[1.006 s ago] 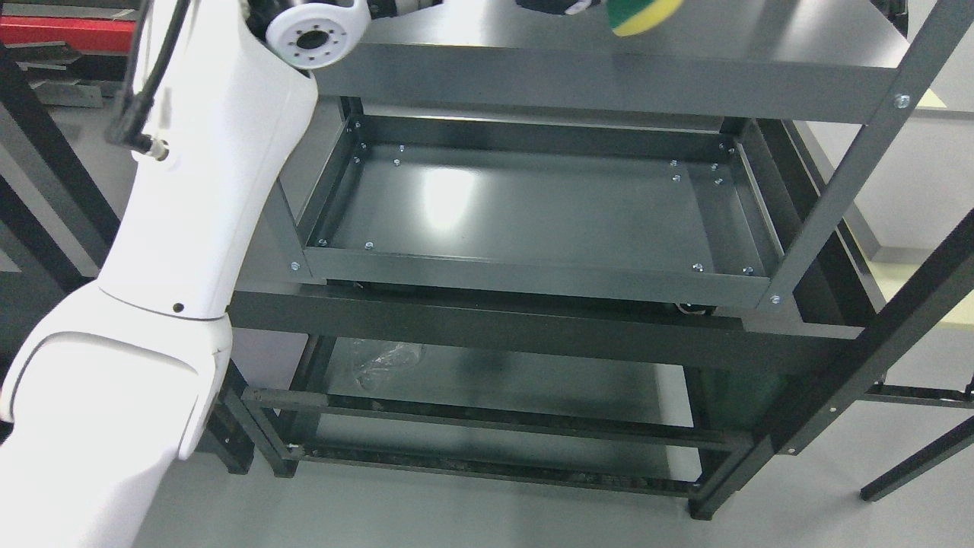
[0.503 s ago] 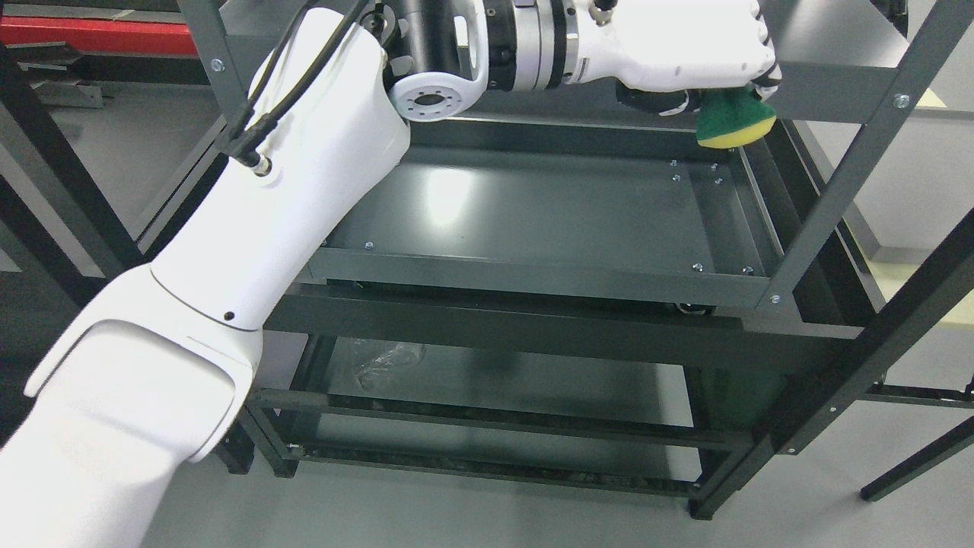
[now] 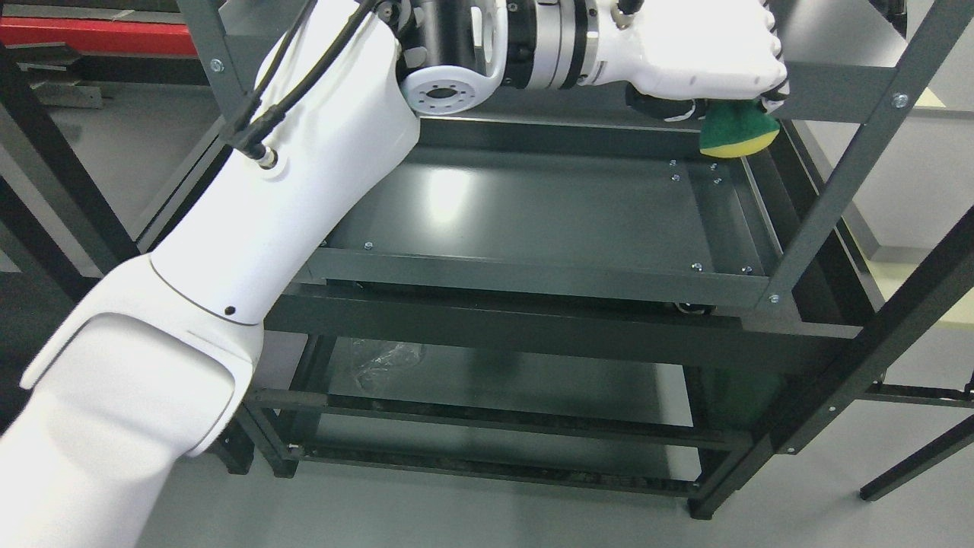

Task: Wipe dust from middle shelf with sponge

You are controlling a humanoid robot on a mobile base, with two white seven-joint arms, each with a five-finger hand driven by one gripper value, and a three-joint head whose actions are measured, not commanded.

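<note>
**Sponge poised in front of the rack, higher than the middle shelf**

The left hand (image 3: 700, 57) reaches in from the left, high across the rack, its fingers curled tight around the sponge (image 3: 736, 131); green scouring side up against the palm, yellow face turned down toward the metal; the sponge hangs just under the hand, up near the top shelf's front rail (image 3: 609, 84), and whether it touches anything I cannot tell. The middle shelf (image 3: 533, 213) lies below and beyond it, away from the camera; a dark tray whose long axis runs left to right, with the sponge in front of the rack, only lined up with its far right corner in the view; nearly all the bare surface stretches away to the left and forward of the hand. In my judgement the coming move is down onto the tray, then a sweep leftward along that long axis; the raised rim at the right could snag it. The right arm is nowhere in view.
</note>
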